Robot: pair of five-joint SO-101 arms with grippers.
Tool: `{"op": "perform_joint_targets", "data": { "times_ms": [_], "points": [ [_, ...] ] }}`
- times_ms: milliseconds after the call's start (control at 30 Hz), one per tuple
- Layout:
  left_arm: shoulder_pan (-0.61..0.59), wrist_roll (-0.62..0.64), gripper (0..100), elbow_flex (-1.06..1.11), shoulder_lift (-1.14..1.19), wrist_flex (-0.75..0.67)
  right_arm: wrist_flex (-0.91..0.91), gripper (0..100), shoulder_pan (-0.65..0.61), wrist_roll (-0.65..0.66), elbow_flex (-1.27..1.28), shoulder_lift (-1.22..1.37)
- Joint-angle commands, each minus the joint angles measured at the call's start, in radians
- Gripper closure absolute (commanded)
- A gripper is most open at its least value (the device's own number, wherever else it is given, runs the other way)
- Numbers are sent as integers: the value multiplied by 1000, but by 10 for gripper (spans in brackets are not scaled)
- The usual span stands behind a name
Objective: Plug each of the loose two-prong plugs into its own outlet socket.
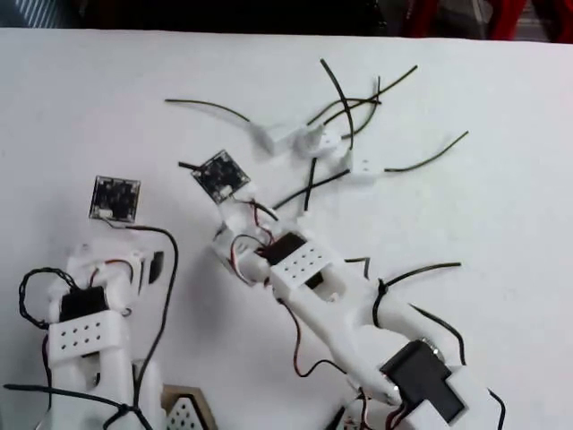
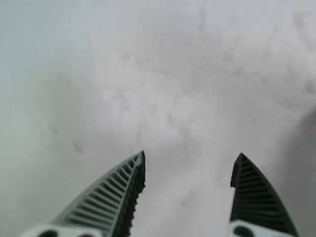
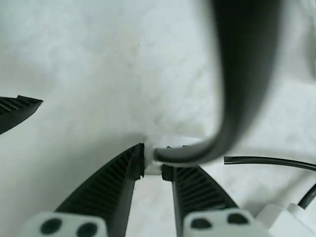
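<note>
While the high view looks down on the white tabletop (image 1: 501, 179), the right arm (image 1: 309, 269) lies slantwise toward the middle and the left arm (image 1: 85, 331) sits at the near left. A tangle of small white connector pieces (image 1: 309, 139) with black cords (image 1: 430, 154) lies just beyond the right arm's wrist, ahead and a little to its right, well apart from the left arm; which pieces are sockets I cannot tell. Seen from the left wrist, the left tool (image 2: 191, 157) has its jaws apart over bare tabletop, nothing between them. Seen from the right wrist, the right tool (image 3: 154, 159) is clamped on a small white plug (image 3: 173, 141); its thick cord (image 3: 244, 74) leaves sideways across the jaws and curls upward, prongs hidden. Judging by this, the plug must travel forward-right to the tangle, so the right arm is the nearer. No writing is legible.
</note>
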Motion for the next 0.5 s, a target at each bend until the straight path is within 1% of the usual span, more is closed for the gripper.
{"op": "perform_joint_targets", "data": {
  "times_ms": [0, 167, 333, 467],
  "points": [
    [-4, 9, 720, -5, -25, -18, -2, 981, 1, 12, -17, 2],
    [-4, 9, 721, -5, -25, -18, 36, 981, 8, 48, -15, 1],
    [-4, 9, 721, -5, -25, -18, 47, 981, 58, 48, -46, 1],
    [-4, 9, 721, -5, -25, -18, 96, 981, 64, 48, -69, 2]
  ]
}}
